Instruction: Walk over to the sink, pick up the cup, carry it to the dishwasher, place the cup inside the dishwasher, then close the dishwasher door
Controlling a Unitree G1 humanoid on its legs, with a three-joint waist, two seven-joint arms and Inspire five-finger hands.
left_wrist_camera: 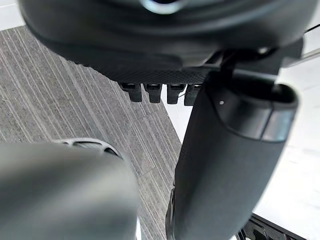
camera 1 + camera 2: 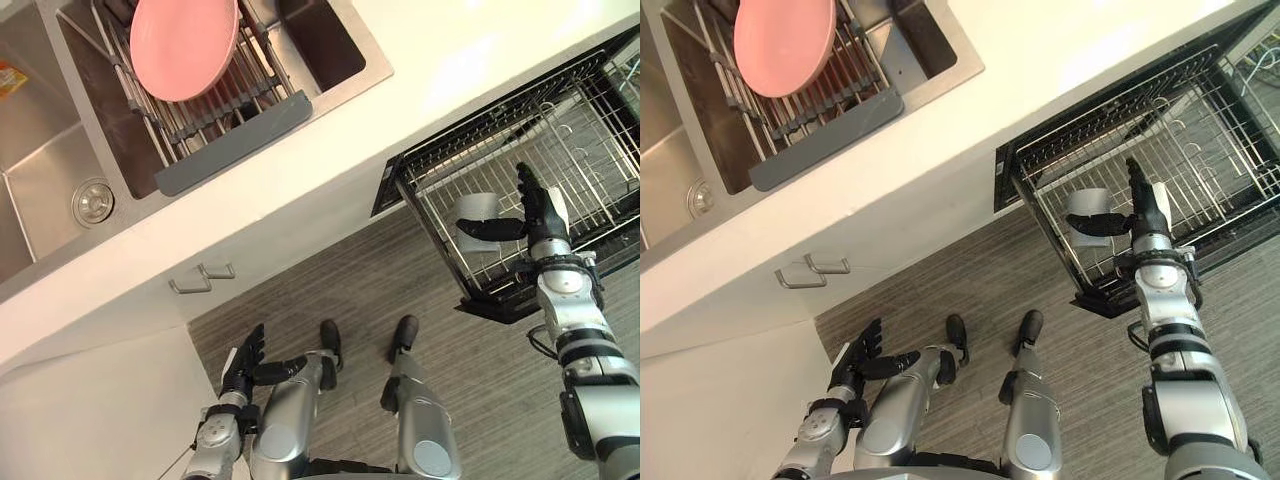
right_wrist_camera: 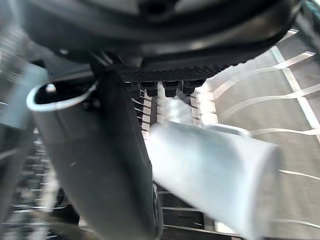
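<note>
Hanging low near the cabinet, left hand (image 2: 245, 365) has its fingers spread and holds nothing. Further out, right hand (image 2: 545, 225) is over the pulled-out rack (image 2: 590, 150), fingers straight, thumb right by the cup (image 2: 478, 208) lying near the rack's front edge. Sink (image 2: 40, 190) and pink plate (image 2: 185, 40) sit beyond.

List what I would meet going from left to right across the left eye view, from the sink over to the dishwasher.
sink drain → pink plate → cup → right hand
</note>
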